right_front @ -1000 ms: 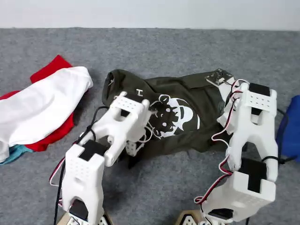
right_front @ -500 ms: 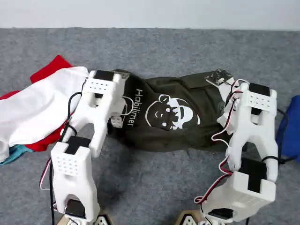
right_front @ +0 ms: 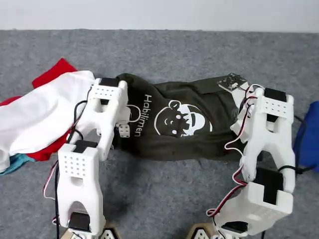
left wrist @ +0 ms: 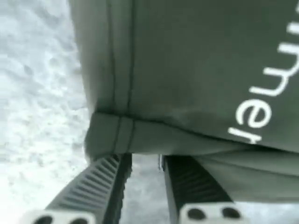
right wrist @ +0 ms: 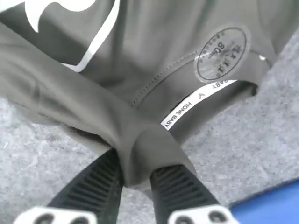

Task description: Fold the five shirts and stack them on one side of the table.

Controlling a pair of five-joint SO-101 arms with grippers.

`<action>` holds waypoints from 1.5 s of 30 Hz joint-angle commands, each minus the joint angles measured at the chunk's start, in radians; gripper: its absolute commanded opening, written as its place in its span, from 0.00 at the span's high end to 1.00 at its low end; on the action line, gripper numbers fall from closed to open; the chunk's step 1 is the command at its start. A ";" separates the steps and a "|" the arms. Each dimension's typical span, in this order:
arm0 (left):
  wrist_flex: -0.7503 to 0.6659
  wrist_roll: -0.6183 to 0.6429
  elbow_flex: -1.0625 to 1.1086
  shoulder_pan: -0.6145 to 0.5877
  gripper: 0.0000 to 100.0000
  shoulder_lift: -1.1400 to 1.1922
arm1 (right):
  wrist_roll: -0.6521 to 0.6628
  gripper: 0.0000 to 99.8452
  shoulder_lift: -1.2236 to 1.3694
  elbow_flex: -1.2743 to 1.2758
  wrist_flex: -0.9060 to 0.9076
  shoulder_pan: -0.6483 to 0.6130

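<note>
Left tool [left wrist: 145, 157] | right tool [right wrist: 136, 171] | only right pinches olive shirt [right_front: 184, 142]

Soft matt cloth olive shirt [right_front: 199, 144], rough grey felt table [right_front: 164, 199], ribbed matt plastic left end effector [left wrist: 145, 157] fingers [left wrist: 105, 179]

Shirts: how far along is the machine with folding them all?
Piled loosely at one side: white shirt, red shirt, teal shirt. In hand: the right end effector pinches the green shirt, spread out unfolded. Remaining: folding it, then the blue shirt.
</note>
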 commanded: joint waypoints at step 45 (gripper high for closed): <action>0.012 0.075 -0.148 0.043 0.81 -0.190 | 0.046 0.99 -0.007 -0.052 0.001 -0.005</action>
